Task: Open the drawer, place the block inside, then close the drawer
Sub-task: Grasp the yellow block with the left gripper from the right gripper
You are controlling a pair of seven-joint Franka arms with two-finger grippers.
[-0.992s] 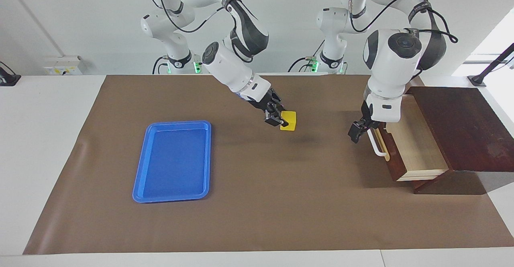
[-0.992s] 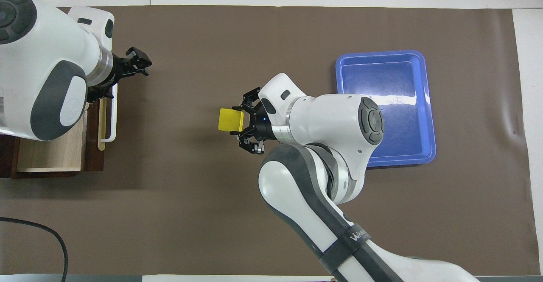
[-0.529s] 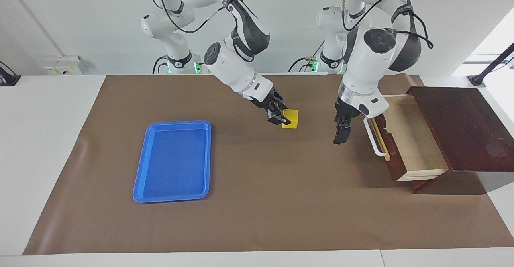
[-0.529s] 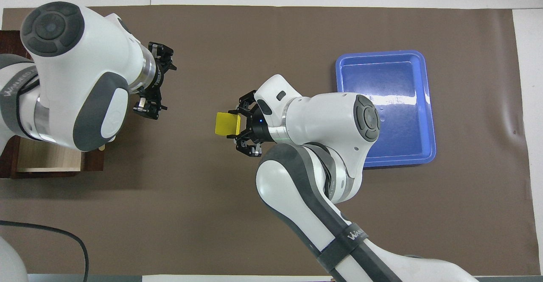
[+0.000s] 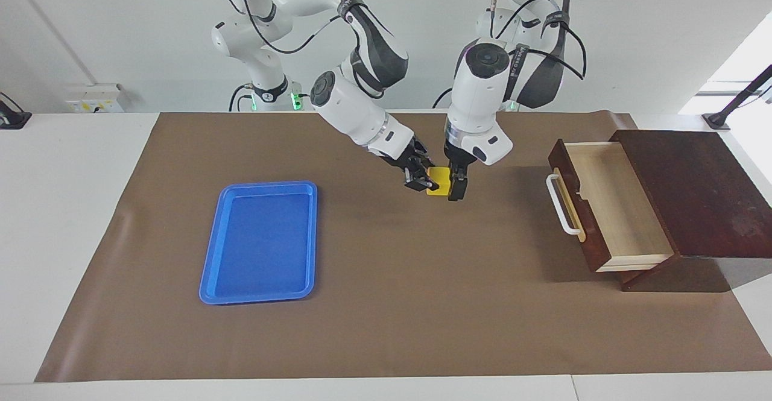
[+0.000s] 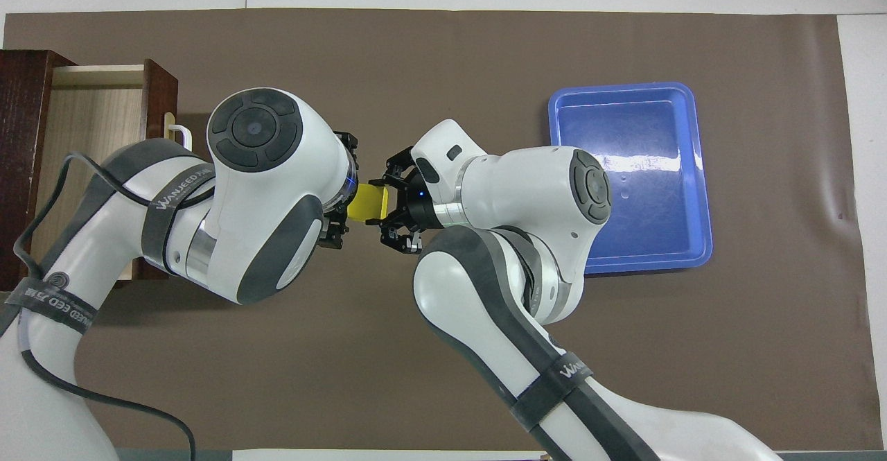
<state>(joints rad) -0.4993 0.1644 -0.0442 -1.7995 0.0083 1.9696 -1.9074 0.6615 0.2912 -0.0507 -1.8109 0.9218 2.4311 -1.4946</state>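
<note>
The block [image 5: 438, 181] hangs mid-table, up off the table [image 5: 386, 304], pinched in the right gripper [image 5: 422, 179], jaws closed on it. The left gripper [image 5: 456, 185] sits right at the block's drawer-ward side, its jaws wide open. Looks like a handover: the drawer [image 5: 609, 208] is pulled open w/ nothing inside, at the left arm's end, so that arm is prob. best placed for the drop-in.

Drawer [image 5: 609, 208] [image 6: 97, 100]: dark reddish-brown, pale wood inside, white bar handle, pulled open from matching box at left arm's end of table. Block [image 5: 439, 181] [image 6: 367, 202]: small yellow cube, mid-table, between both grippers' fingers, well apart from drawer.
</note>
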